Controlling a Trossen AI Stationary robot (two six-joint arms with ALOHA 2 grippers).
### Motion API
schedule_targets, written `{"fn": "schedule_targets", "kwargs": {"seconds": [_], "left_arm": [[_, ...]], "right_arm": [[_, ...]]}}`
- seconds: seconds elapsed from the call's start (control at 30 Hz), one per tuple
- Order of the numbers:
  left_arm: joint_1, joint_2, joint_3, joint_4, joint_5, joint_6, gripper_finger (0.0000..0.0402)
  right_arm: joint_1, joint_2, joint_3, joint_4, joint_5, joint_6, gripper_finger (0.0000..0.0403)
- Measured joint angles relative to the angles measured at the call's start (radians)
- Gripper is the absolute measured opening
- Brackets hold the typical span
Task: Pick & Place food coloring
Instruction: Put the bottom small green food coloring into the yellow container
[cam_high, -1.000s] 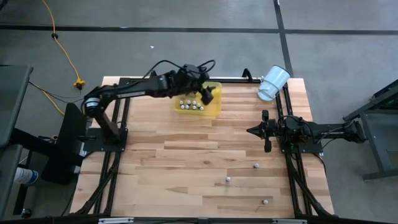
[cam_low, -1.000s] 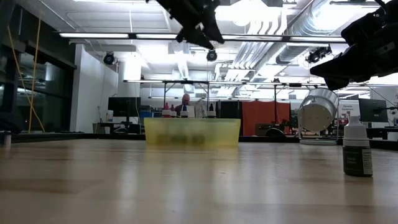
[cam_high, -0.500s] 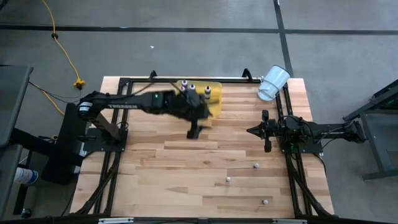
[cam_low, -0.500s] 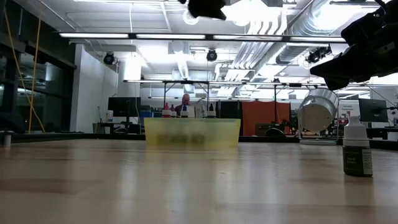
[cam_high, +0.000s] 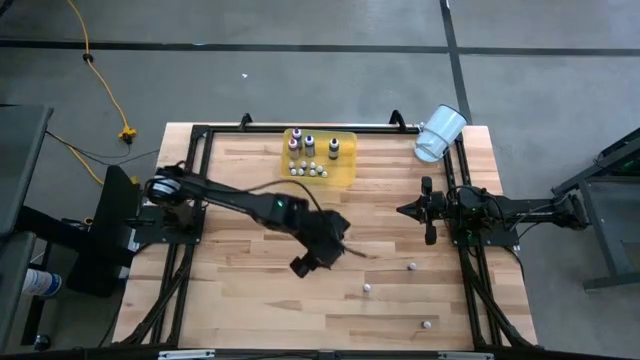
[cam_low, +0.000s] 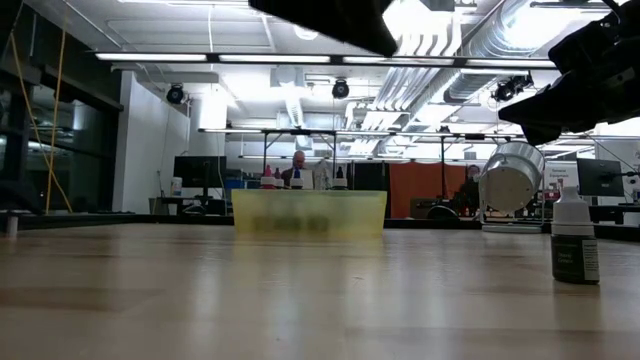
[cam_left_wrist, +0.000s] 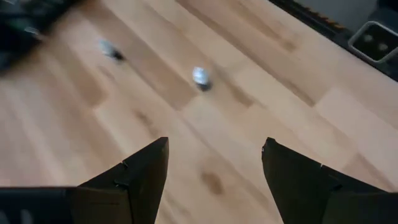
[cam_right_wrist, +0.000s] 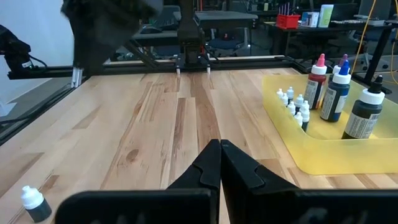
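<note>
Left gripper (cam_high: 318, 256) spread wide, empty, above mid-table. Nearest loose food coloring bottle (cam_left_wrist: 200, 76) ahead of jaws, probably upright. Right gripper (cam_high: 405, 210) clenched, farther off.

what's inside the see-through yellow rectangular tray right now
The translucent yellow tray holds four taller capped bottles, one pink-red, one purplish and two dark, plus a cluster of tiny white-capped bottles. Its near wall hides the bottles' bases.

— What differs from a second ago?
— The left gripper (cam_high: 312, 262), fingers spread, no longer hangs over the yellow tray (cam_high: 345, 172); it now sits mid-table, with loose food coloring bottles (cam_left_wrist: 200, 76) ahead of it.
</note>
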Motion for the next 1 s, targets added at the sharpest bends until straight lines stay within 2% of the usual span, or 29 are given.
{"fn": "schedule_targets", "kwargs": {"seconds": [0.1, 0.17, 0.37, 0.43, 0.5, 0.7, 1.0], "left_arm": [[0.002, 0.062, 0.031, 0.074, 0.058, -0.051, 0.0246], [0.006, 0.091, 0.072, 0.049, 0.097, -0.057, 0.0246], [0.011, 0.236, 0.222, 0.077, -0.02, -0.055, 0.0246], [0.011, 0.264, 0.249, 0.04, -0.017, -0.06, 0.0246], [0.012, 0.303, 0.28, 0.076, 0.008, -0.064, 0.0246], [-0.011, 0.368, 0.279, 0.048, 0.063, -0.082, 0.0246], [-0.038, 0.433, 0.28, 0.126, 0.084, -0.095, 0.0246]], "right_arm": [[0.0, 0.0, 0.0, 0.0, 0.0, 0.0, 0.0], [0.0, 0.004, 0.0, 0.0, 0.0, 0.0, 0.0], [0.0, 0.015, 0.0, 0.0, -0.001, 0.0, 0.0], [0.0, 0.018, 0.0, 0.0, 0.0, 0.0, 0.0], [0.0, 0.02, 0.0, 0.0, -0.001, 0.0, 0.0], [0.0, 0.032, 0.0, -0.001, 0.0, 0.0, 0.0], [0.0, 0.033, 0.0, -0.001, -0.001, 0.0, 0.0]]}}
